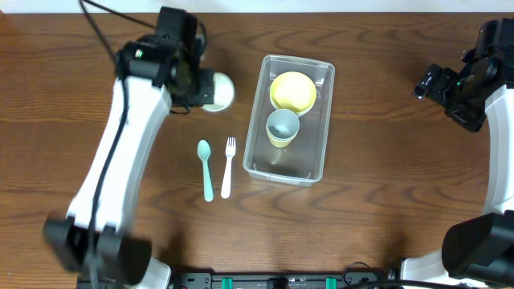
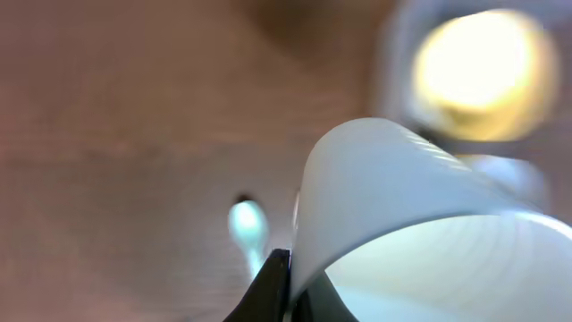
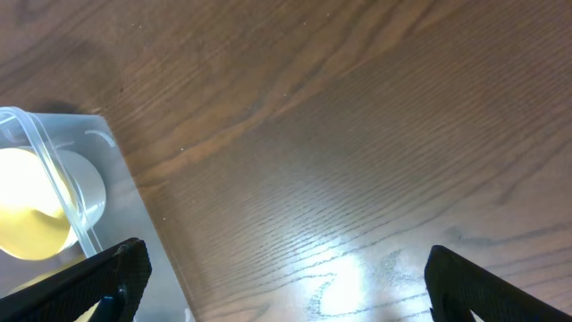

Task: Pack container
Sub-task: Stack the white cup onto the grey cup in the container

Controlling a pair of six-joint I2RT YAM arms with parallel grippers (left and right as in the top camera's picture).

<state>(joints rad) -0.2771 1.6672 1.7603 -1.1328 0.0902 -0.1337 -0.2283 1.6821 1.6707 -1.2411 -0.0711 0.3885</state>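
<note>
The clear container (image 1: 321,152) lies at the table's middle, holding a yellow bowl (image 1: 292,91) and a grey cup (image 1: 282,127). My left gripper (image 1: 197,84) is shut on the rim of a white cup (image 1: 218,90), left of the container. In the left wrist view the fingers (image 2: 288,282) pinch the cup's wall (image 2: 393,188), with the yellow bowl (image 2: 478,72) blurred beyond. My right gripper (image 1: 438,84) is open and empty, off to the right of the container. Its fingers (image 3: 281,268) frame bare wood, with the container's corner (image 3: 27,134) at the left.
A teal spoon (image 1: 206,167) and a white fork (image 1: 228,164) lie side by side on the wood left of the container. The spoon shows blurred in the left wrist view (image 2: 248,228).
</note>
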